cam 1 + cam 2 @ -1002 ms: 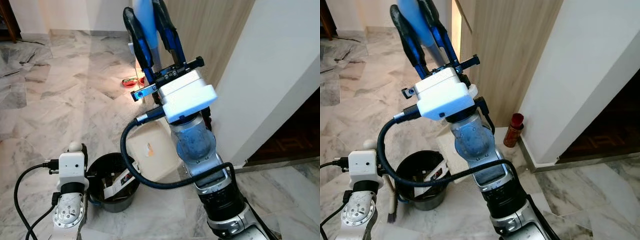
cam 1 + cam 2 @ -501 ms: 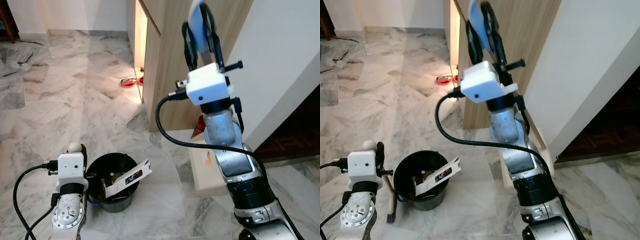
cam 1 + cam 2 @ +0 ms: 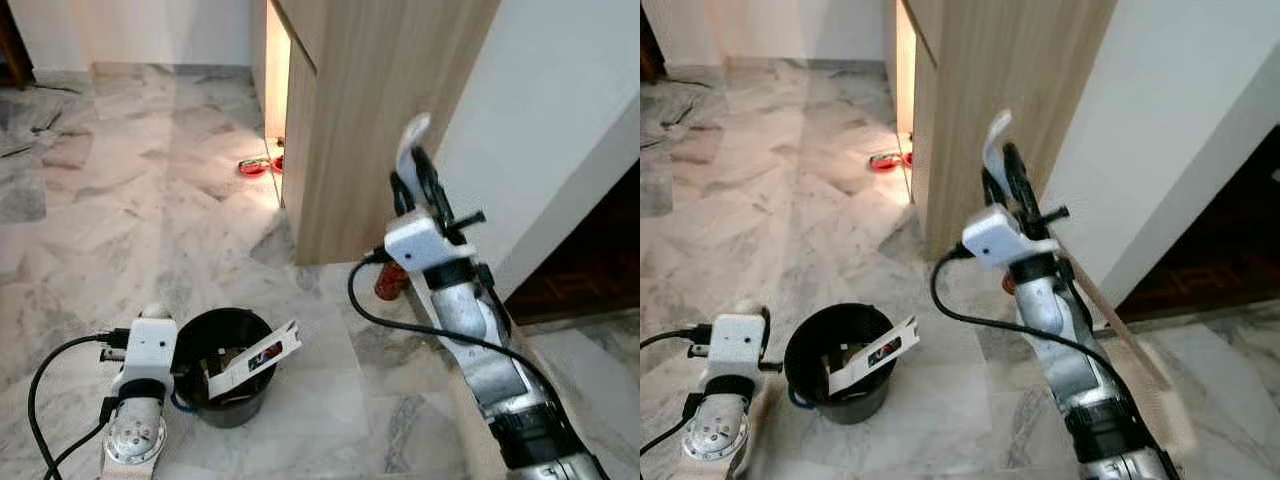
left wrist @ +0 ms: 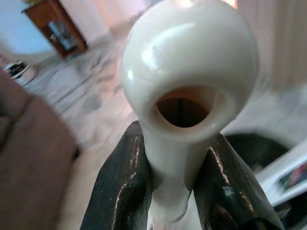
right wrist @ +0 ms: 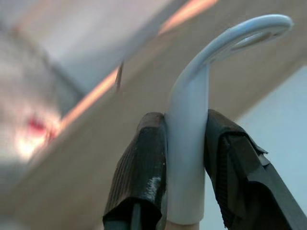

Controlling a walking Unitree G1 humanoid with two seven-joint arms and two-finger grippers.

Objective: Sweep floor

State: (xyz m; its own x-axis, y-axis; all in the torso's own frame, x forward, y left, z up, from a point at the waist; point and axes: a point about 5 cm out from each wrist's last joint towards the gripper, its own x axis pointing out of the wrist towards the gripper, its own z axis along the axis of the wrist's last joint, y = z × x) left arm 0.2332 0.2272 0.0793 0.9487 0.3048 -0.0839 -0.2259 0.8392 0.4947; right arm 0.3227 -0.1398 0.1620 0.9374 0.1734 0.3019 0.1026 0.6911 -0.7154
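My right gripper point(image 3: 414, 186) is raised in front of the wooden cabinet and shut on the pale blue dustpan handle point(image 5: 190, 143), which curves above the fingers point(image 5: 139, 165). The tan dustpan pan point(image 3: 1127, 345) hangs blurred behind the right arm. My left gripper point(image 3: 154, 320) sits low at the left beside the black bin point(image 3: 226, 375). It is shut on the white brush handle point(image 4: 184, 96), whose rounded end has a hole; its black fingers point(image 4: 121, 189) press both sides. A printed card point(image 3: 255, 358) leans out of the bin over its rim.
The wooden cabinet point(image 3: 370, 110) and a white wall point(image 3: 565, 120) stand close ahead on the right. A red bottle point(image 3: 388, 282) stands at the cabinet's foot. A small red item point(image 3: 256, 167) lies on the marble floor by the lit gap. A dark doorway point(image 3: 600, 255) is at the right.
The right arm has swung right and down with the dustpan, from the cabinet's left edge to further right in front of the cabinet. The left gripper stays beside the bin.
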